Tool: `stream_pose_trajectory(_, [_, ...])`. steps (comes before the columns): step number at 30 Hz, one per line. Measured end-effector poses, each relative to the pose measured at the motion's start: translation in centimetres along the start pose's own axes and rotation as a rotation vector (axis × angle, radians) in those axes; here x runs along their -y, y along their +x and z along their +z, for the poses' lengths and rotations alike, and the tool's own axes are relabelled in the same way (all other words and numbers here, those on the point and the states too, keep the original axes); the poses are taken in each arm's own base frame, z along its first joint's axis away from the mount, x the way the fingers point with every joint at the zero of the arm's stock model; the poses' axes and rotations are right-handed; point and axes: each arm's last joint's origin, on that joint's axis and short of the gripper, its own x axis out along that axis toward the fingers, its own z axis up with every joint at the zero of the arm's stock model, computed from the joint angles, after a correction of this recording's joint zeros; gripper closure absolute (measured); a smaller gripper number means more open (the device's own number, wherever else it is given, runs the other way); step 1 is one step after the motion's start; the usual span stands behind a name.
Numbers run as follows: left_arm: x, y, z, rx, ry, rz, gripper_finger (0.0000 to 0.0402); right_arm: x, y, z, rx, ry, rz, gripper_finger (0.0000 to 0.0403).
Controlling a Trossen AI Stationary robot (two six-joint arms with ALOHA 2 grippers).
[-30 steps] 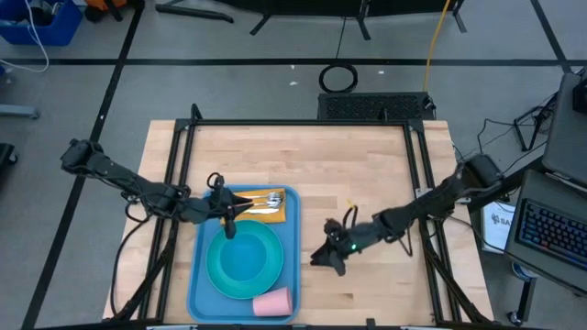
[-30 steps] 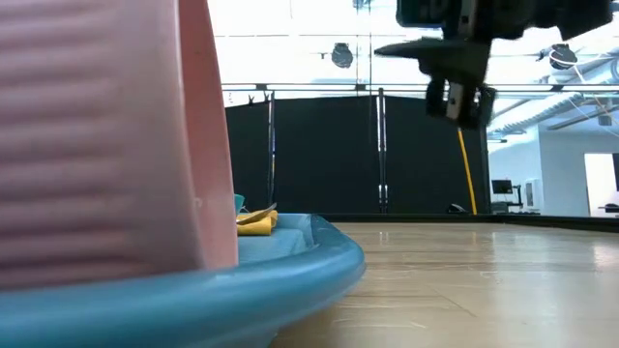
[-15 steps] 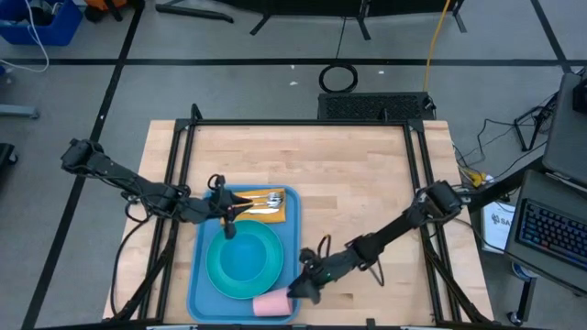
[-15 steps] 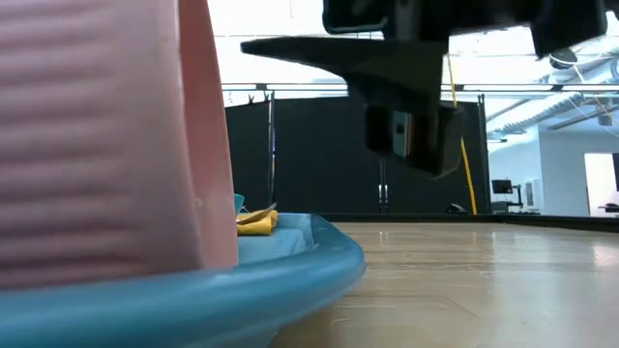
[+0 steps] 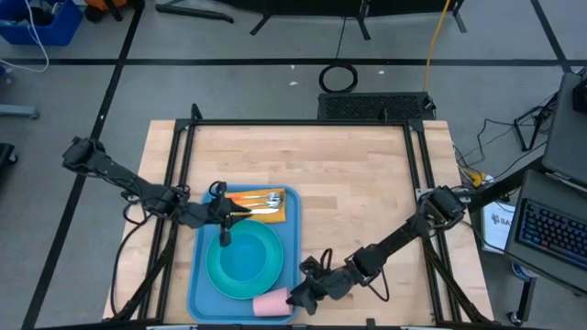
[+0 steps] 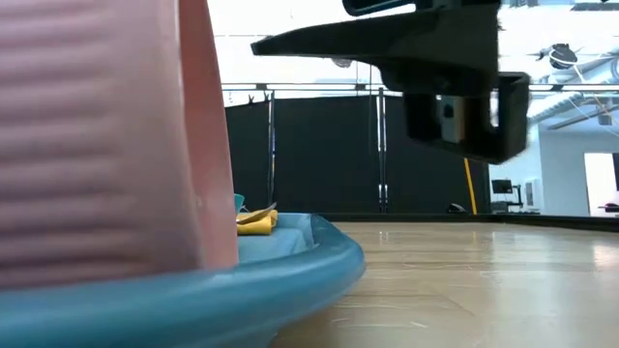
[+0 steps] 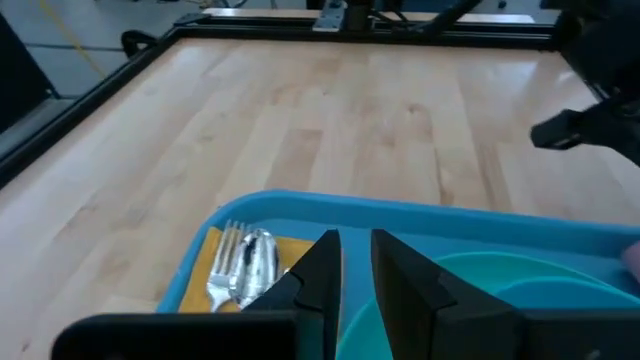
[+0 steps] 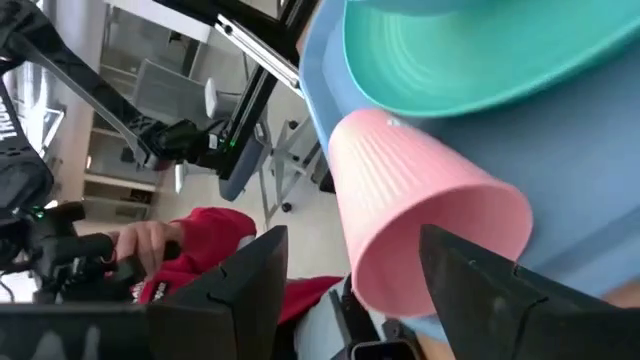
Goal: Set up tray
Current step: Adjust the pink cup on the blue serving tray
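The light-blue tray (image 5: 290,240) lies on the wooden table. On it sit a round turquoise plate (image 5: 243,261), a yellow napkin (image 5: 260,205) bearing a fork and a spoon (image 7: 243,262), and a pink ribbed cup (image 5: 272,303) on its side at the tray's near right corner. My right gripper (image 5: 298,298) is open just right of the cup; in its wrist view its fingers (image 8: 240,285) stand on either side of the cup (image 8: 420,225), and no touch shows. My left gripper (image 5: 225,236) hovers over the plate's far rim, its fingers (image 7: 320,275) a narrow gap apart, holding nothing.
Bare wood spreads right of the tray and toward the far edge (image 5: 367,174). A black frame rail (image 5: 422,183) runs along the table's sides. In the low view the cup (image 6: 97,135) fills the left and the tray's rim (image 6: 261,290) bulges in front. A person in red (image 8: 200,235) shows beyond the table.
My right gripper has swept from the table's right middle toward the near edge and left, coming down beside the pink cup at the tray's near right corner. The cup, plate and cutlery have stayed put.
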Motion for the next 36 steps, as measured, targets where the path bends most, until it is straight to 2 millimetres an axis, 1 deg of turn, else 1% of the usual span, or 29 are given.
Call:
stream_pose_trajectory(2, [0.2, -0.1, -0.1, -0.003, 0.002, -0.011, 0.0339, 0.2, 0.1, -0.3, 0.001, 0.019, -0.005, 0.0187])
stream_pose_trajectory(4, [0.4, -0.2, -0.2, -0.006, 0.008, -0.022, 0.0339, 0.6, 0.7, -0.7, 0.01, 0.04, -0.018, 0.0186])
stream_pose_trajectory(7, [0.6, -0.3, -0.3, -0.014, 0.018, -0.031, 0.0339, 1.2, 2.3, -1.5, -0.02, 0.045, -0.019, 0.0184])
stream_pose_trajectory(11, [0.7, -0.4, -0.4, -0.017, 0.016, -0.04, 0.0339, 0.5, 3.6, -1.4, -0.032, 0.031, 0.03, 0.0187])
stream_pose_trajectory(19, [0.7, -0.4, -0.5, -0.025, 0.019, -0.04, 0.0339, 0.0, 3.5, -1.1, 0.003, 0.003, 0.036, 0.0206])
stream_pose_trajectory(23, [0.7, -0.4, -0.5, -0.026, 0.017, -0.04, 0.0339, 0.1, 3.5, -1.1, 0.002, -0.004, 0.023, 0.0239])
stream_pose_trajectory(32, [0.7, -0.4, -0.5, -0.026, 0.02, -0.04, 0.0339, 0.3, 3.5, -1.2, -0.028, -0.013, 0.013, 0.035])
stream_pose_trajectory(36, [0.7, -0.4, -0.5, -0.026, 0.02, -0.04, 0.0339, 0.3, 3.5, -1.2, -0.027, -0.048, 0.015, 0.0394])
